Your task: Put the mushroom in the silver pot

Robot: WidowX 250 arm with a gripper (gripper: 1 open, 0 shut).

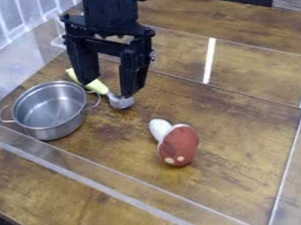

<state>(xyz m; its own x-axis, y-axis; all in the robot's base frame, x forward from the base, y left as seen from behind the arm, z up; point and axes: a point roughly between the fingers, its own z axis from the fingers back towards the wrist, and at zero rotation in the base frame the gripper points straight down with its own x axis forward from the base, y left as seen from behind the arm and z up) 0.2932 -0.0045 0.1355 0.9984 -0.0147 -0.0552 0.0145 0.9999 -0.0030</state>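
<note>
1. Far left: one silver pot (51, 108), round, shiny steel, low walls, small side handles. It stands upright on the wooden table (68, 196) and is empty inside as far as the view shows.
2. Just right of the pot's rim: one spoon (108, 92) with a yellow-green handle and a metal bowl end. It lies flat, partly hidden under the arm. Whether the handle touches the pot cannot be told.
3. Centre left: one black gripper (111, 83) hangs from the arm at the top and points down. Jaws are spread wide with a clear gap between the two fingers (133, 78), and nothing is between them. The tips are low over the spoon, near the table; contact with the spoon cannot be told.
4. Right of and nearer the camera than the gripper: one mushroom (173, 142), lying on its side on the table. The cream stem points up-left toward the gripper, the reddish-brown cap toward the lower right. It is clear of the jaws, outside them, not touched, and well apart from the pot, with the spoon and gripper in between.
5. Count: one pot, one spoon, one mushroom, one gripper.
6. Clear plastic strips (209, 60) run across the tabletop around the work area; one bright strip lies to the right of the gripper.
</note>
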